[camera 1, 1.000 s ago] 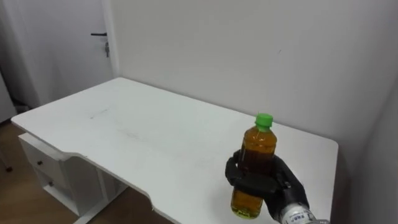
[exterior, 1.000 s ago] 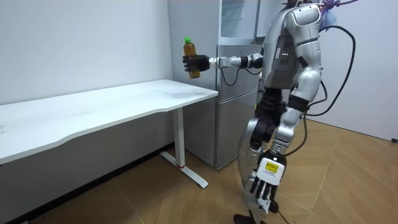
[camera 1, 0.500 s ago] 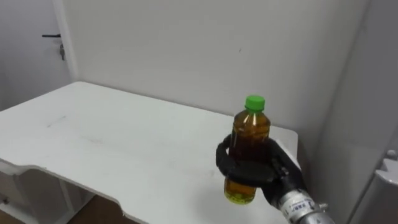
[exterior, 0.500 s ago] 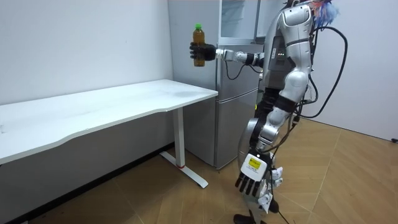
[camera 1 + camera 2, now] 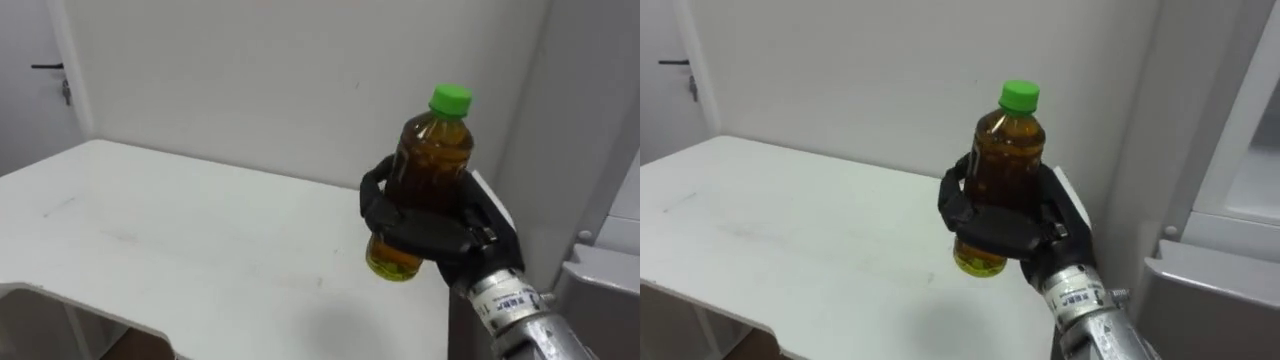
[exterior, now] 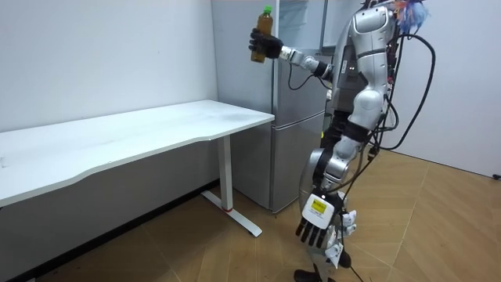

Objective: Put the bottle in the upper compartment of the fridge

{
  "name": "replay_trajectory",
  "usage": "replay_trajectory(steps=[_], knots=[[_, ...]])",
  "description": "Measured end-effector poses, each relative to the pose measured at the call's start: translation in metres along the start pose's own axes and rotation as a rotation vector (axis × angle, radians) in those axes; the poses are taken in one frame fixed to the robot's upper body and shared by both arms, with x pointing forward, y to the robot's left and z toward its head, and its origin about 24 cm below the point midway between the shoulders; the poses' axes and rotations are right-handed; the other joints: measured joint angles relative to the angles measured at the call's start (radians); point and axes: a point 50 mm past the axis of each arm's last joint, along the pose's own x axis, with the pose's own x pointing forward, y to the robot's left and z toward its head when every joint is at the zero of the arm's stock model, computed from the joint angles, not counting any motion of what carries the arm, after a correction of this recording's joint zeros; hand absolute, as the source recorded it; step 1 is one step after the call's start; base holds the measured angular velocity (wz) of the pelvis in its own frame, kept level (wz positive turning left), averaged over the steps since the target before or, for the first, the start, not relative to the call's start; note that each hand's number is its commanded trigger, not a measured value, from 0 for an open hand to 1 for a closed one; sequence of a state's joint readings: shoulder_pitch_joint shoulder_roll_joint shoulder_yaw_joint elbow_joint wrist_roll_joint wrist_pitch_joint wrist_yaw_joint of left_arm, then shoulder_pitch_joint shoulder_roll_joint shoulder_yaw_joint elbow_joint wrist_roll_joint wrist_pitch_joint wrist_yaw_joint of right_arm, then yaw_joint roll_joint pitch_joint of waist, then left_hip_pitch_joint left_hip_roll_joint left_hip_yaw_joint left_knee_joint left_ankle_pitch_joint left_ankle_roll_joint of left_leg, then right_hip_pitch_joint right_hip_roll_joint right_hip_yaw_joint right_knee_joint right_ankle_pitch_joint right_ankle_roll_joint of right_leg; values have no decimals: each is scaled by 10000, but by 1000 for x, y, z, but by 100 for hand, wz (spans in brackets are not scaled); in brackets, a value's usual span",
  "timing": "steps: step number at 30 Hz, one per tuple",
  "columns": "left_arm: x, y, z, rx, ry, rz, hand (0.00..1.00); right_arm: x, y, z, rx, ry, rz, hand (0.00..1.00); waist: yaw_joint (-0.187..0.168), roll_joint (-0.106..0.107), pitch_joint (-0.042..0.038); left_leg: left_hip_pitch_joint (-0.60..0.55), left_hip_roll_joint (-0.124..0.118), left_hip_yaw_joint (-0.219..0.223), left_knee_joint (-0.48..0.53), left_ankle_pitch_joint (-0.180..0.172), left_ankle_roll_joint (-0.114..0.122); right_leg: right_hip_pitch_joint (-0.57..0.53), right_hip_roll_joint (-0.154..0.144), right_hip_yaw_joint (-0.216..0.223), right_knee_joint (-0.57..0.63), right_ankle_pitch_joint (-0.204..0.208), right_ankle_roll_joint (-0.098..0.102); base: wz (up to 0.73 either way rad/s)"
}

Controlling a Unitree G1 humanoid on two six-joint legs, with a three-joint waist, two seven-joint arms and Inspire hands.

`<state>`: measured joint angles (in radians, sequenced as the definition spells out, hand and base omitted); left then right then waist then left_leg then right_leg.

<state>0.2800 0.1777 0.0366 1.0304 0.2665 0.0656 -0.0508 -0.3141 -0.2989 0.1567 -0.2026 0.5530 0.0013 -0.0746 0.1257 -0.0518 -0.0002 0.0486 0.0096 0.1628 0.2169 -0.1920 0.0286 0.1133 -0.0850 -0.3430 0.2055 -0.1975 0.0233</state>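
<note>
At centre right of the left eye view, our right hand (image 5: 432, 228) wraps its fingers round the lower half of the bottle (image 5: 432, 160). We hold it in the air, tilted a little, with its green cap (image 5: 451, 99) uppermost. We judge the grip low on a tall body, so a quick swing toward the fridge (image 5: 600, 290) at the frame's right edge could let it tip or slip. A knock against the fridge's grey edge could jar it loose, and it would drop near the end of the white surface (image 5: 150, 230) at lower left. Our arm comes up from the lower right; the room view shows it raised high and stretched forward. Our left hand (image 6: 313, 231) hangs low at our side, fingers straight.
</note>
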Motion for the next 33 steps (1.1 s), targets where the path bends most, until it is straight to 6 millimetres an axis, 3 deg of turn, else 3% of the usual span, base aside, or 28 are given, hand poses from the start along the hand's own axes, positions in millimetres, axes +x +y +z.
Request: replay_trajectory(steps=[7,10,14,23,29,33], knots=[[0,0,3,10,-307,27,0,-1,-3,22,197,-902,36,100,-304,18,-5,125,4,82,-29,-1,-1,31,24,164,-6,7,1,-4],[0,-1,2,-3,-252,11,0,-8,-3,30,209,-1200,9,100,-428,96,-97,161,26,215,-113,-8,-9,-9,43,238,-13,26,-2,-11],[-1,0,-3,-116,-113,42,0,-19,-6,44,24,-1750,-86,100,-693,203,-108,177,50,290,-135,-7,-10,-21,74,391,-19,50,-4,-9],[-2,5,-9,-452,-43,561,0,-29,-26,69,-462,-2697,-1013,100,-1221,-132,-87,247,152,525,-198,-58,-96,-86,192,663,-19,77,-49,-10],[-2,5,-9,-499,-178,582,0,-37,-41,78,-831,-3147,-1840,100,-1434,-168,-104,255,169,550,-183,-72,-102,-150,200,689,-23,104,-75,-4],[-4,4,-13,-631,-115,587,0,-45,-54,81,-1085,-3264,-2813,100,-1557,-84,-105,234,191,544,-125,-109,-113,-151,218,717,-14,104,-75,-1]])
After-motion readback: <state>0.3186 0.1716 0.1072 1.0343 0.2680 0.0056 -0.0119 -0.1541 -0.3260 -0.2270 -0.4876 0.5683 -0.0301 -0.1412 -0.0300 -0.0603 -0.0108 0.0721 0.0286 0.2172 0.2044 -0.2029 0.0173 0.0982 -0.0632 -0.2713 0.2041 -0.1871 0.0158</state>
